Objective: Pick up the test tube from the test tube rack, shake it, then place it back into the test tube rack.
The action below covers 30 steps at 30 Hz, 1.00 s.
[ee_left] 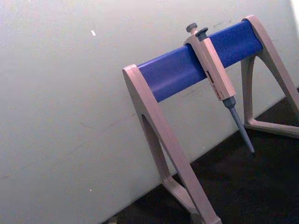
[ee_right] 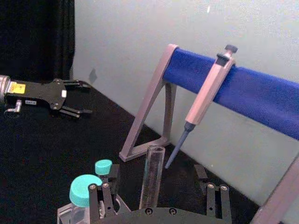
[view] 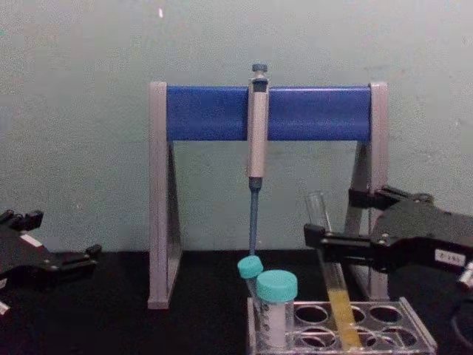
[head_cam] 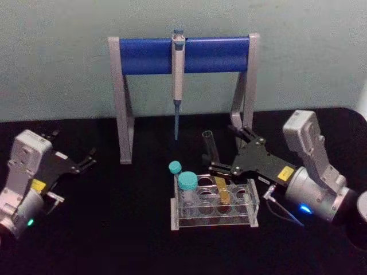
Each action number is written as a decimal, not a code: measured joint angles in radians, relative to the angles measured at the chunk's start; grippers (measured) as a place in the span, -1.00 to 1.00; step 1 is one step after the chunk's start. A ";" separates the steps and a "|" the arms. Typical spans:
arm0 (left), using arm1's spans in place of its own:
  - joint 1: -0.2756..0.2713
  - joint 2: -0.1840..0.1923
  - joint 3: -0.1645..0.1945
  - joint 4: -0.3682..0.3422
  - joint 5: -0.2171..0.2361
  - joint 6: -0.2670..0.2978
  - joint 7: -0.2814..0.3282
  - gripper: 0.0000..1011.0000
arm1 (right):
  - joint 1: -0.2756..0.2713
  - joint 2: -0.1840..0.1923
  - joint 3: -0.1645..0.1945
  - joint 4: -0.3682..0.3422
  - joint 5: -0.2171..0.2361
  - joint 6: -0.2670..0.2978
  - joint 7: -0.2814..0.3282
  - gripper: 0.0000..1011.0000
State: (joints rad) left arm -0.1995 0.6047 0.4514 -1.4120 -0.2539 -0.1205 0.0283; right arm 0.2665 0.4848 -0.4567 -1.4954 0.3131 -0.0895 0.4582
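Slim clear glass test tube (view: 341, 314), yellow-filled, is seated in clear plastic rack (head_cam: 213, 222); jaws of right gripper (view: 329, 217) are spread astride it for grasping; left gripper (head_cam: 89, 159) is parked aside, jaws spread.

From my station, the test tube rack (head_cam: 213, 221) sits on the desk (head_cam: 114, 229), front and centre. The test tube (head_cam: 211, 149) stands in a hole just right of the rack's middle, with its top tilted leftward. Two capped tubes (head_cam: 187, 182) stand at the rack's left end, one behind the other. Behind the rack is the pipette stand (head_cam: 155, 55), backed against the wall (head_cam: 57, 57), and a pipette (head_cam: 178, 74) hangs from the middle of its crossbar. The right gripper (head_cam: 220, 147) reaches in from the right above the rack, its fingers spread either side of the test tube. The left gripper (head_cam: 89, 158) sits well apart at the desk's left.
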 joint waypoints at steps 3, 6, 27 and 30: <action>0.000 0.000 0.000 0.000 0.000 0.000 0.000 0.98 | 0.007 -0.008 0.000 0.010 0.001 0.018 0.011 0.98; 0.000 0.000 0.000 0.000 0.000 0.000 0.000 0.98 | 0.014 -0.018 0.000 0.019 0.001 0.038 0.021 0.98; 0.000 0.000 0.000 0.000 0.000 0.000 0.000 0.98 | 0.037 -0.048 0.007 0.059 0.015 0.110 0.053 0.98; 0.000 0.000 0.000 0.000 0.000 0.000 0.000 0.98 | 0.037 -0.049 0.007 0.061 0.016 0.113 0.053 0.98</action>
State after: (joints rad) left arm -0.1995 0.6047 0.4514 -1.4120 -0.2539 -0.1205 0.0283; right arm 0.3039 0.4362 -0.4497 -1.4348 0.3288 0.0232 0.5115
